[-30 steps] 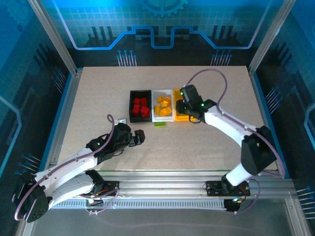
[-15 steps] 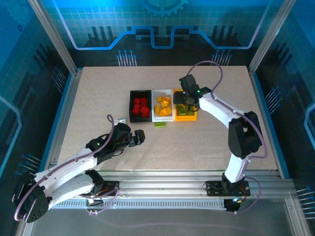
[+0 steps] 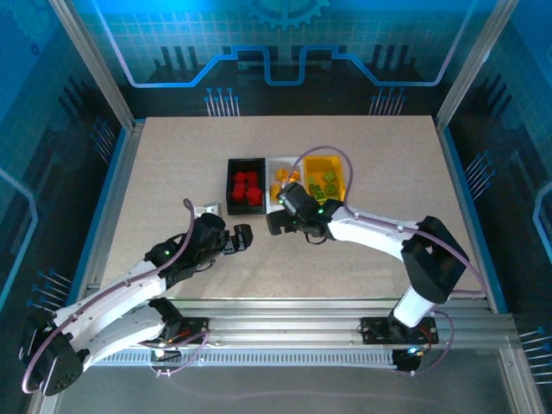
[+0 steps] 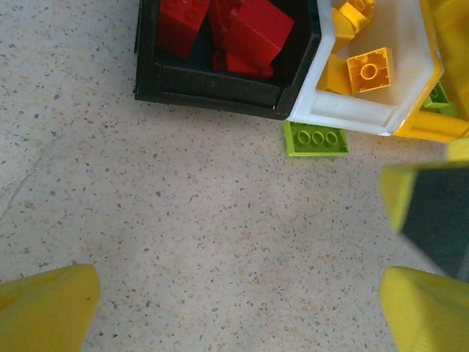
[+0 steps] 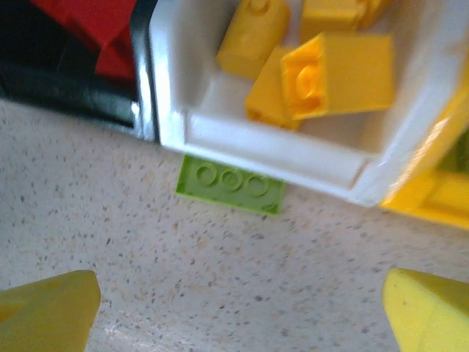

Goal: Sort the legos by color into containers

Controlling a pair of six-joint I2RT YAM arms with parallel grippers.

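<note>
Three containers stand in a row mid-table. The black bin (image 3: pixel 245 184) (image 4: pixel 212 81) holds red legos (image 4: pixel 249 29). Yellow legos (image 5: pixel 330 70) (image 4: pixel 368 70) lie in the white bin (image 3: pixel 278 166) (image 5: pixel 271 143). In the yellow bin (image 3: pixel 328 177) are green legos (image 3: pixel 326 185). One flat lime-green lego (image 5: pixel 230 184) (image 4: pixel 316 138) lies on the table against the white bin's near wall. My right gripper (image 3: pixel 274 222) (image 5: pixel 238 312) hangs open just short of it, nothing between its fingers. To its left my left gripper (image 3: pixel 242 236) (image 4: pixel 234 315) is open over bare table.
The right arm (image 3: pixel 371 228) stretches across the table in front of the yellow bin. One of the right gripper's fingers (image 4: pixel 432 213) shows at the right edge of the left wrist view, close to the left gripper. Metal frame rails (image 3: pixel 112 164) border the table.
The right gripper has left the yellow bin, swung left and down to the table before the white bin, and opened. The left arm has shifted only slightly.
</note>
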